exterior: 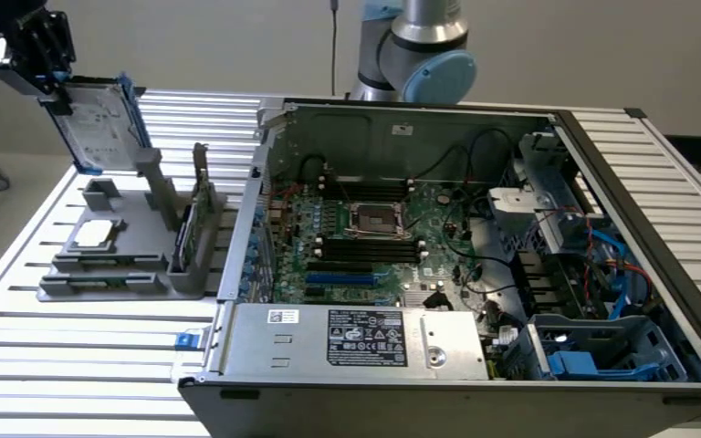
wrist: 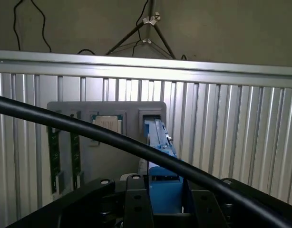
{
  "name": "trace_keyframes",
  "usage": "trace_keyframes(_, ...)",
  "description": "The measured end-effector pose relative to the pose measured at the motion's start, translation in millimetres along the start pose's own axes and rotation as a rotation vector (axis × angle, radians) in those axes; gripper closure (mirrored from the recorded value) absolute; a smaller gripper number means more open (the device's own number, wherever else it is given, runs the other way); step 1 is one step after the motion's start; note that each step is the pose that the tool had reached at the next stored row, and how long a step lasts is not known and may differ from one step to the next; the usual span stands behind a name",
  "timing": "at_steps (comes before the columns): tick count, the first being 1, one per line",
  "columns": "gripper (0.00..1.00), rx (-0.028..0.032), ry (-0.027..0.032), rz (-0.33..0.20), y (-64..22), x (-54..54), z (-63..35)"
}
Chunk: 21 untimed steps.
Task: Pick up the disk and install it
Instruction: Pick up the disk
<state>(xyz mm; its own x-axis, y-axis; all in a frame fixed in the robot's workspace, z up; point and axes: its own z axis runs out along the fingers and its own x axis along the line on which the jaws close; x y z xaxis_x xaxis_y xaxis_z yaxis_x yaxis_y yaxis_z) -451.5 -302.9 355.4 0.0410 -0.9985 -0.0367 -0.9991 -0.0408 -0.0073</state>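
The disk (exterior: 98, 123), a silver-grey drive with a blue carrier frame, hangs upright and a little tilted at the exterior view's upper left. My gripper (exterior: 58, 94) is shut on its top end. The disk's lower end is close over the grey holder (exterior: 120, 265) on the table; whether it still touches the holder I cannot tell. In the wrist view the blue edge of the disk (wrist: 160, 156) runs away from my gripper (wrist: 162, 204) toward a slot in the grey holder (wrist: 131, 110).
The open computer case (exterior: 594, 155) lies to the exterior view's right, with a motherboard (exterior: 369, 242), a grey power-supply box (exterior: 350, 338) and a blue drive bay (exterior: 606, 351). The holder also carries a square chip (wrist: 108, 124) and memory sticks (wrist: 53, 156). A black cable (wrist: 89, 130) crosses the wrist view.
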Motion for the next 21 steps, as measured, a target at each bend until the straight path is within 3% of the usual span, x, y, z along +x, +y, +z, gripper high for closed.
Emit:
trace_keyframes(4, 0.67, -0.0002, 0.0001, 0.0, -4.4, -0.6, -18.4)
trace_keyframes(7, 0.67, -0.0002, 0.0001, 0.0, -12.6, -0.7, -32.1)
trace_keyframes(13, 0.67, -0.0002, -0.0007, 0.0, -39.7, -0.5, -56.1)
trace_keyframes(21, 0.67, -0.0028, -0.0062, 0.0, -76.2, 0.2, -90.3)
